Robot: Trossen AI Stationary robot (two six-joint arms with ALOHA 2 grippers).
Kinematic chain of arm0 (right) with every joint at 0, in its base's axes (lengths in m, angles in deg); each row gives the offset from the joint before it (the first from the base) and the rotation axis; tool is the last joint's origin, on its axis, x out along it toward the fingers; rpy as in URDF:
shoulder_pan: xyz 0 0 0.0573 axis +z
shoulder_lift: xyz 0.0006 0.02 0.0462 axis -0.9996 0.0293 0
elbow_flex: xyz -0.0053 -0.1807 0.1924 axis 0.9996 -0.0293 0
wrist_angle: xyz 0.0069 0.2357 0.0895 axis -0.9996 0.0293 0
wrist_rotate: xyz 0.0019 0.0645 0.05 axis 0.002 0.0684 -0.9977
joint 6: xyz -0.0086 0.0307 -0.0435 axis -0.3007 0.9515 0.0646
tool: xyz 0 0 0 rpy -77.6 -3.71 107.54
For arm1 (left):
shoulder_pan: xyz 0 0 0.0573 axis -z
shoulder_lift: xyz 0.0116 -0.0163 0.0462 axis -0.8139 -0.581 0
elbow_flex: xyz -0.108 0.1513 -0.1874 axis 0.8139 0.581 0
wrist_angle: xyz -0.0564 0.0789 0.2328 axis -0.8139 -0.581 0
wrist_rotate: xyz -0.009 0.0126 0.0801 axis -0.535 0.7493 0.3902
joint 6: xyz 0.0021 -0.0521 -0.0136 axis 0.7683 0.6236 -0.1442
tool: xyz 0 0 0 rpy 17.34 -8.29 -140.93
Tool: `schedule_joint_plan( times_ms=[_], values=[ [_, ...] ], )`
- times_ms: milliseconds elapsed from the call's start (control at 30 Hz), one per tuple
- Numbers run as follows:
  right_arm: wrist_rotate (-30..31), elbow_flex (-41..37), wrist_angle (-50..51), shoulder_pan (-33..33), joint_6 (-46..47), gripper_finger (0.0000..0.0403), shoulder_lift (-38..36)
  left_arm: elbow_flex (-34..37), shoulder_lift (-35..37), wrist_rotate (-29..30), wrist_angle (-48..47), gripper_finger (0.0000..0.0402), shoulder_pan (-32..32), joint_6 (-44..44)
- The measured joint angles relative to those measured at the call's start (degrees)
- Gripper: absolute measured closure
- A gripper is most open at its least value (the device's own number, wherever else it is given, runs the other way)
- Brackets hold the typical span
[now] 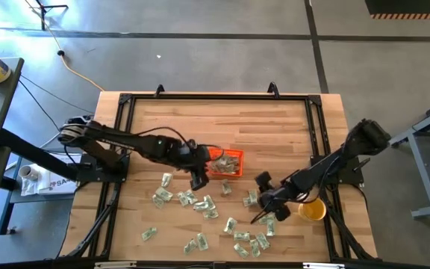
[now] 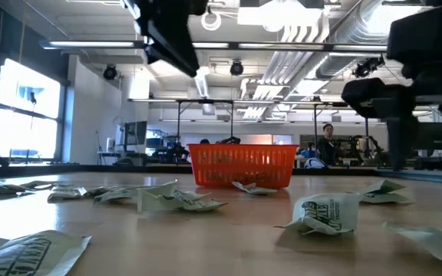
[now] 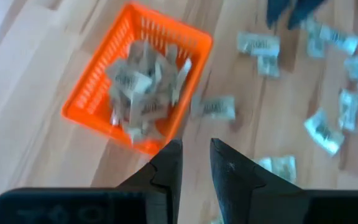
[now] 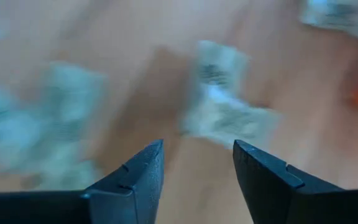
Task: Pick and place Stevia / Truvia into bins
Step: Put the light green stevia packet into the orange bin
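Note:
The orange bin (image 1: 216, 155) (image 2: 242, 165) (image 3: 86, 93) stands on the table's middle and holds a heap of pale green and white sachets. Many more sachets (image 1: 200, 202) (image 2: 324, 213) (image 3: 213, 107) (image 4: 222, 106) lie flat and scattered over the near half of the table. My left gripper (image 1: 198, 179) (image 3: 196, 158) hovers just near-left of the bin, open by a narrow gap, with nothing between its fingers. My right gripper (image 1: 261, 209) (image 4: 197, 152) is open above the sachets toward the table's right, also empty.
A yellow cup (image 1: 312, 211) stands near the right edge, beside my right arm. A black frame (image 1: 215, 97) runs around the wooden table top. Bare wood lies on the far half of the table, beyond the bin.

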Motion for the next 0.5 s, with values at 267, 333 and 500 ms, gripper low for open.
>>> schedule_joint_plan(
  times_ms=[267, 333, 500],
  values=[
    [2.29, 0.14, -1.41, -2.88, -2.77, 0.0222, 1.25, -0.01, 1.34, 0.59, -7.29, 0.0289, 3.55, 6.27],
    [0.76, 0.15, -1.52, -3.56, -4.88, 0.0222, 1.29, 0.1, 2.1, 2.21, -8.92, 0.0289, 4.47, 7.97],
    [0.01, 0.15, -3.66, -4.45, -11.64, 0.0222, 1.35, 0.4, 2.7, 5.83, -10.81, 0.0289, 6.63, 10.99]
  ],
)
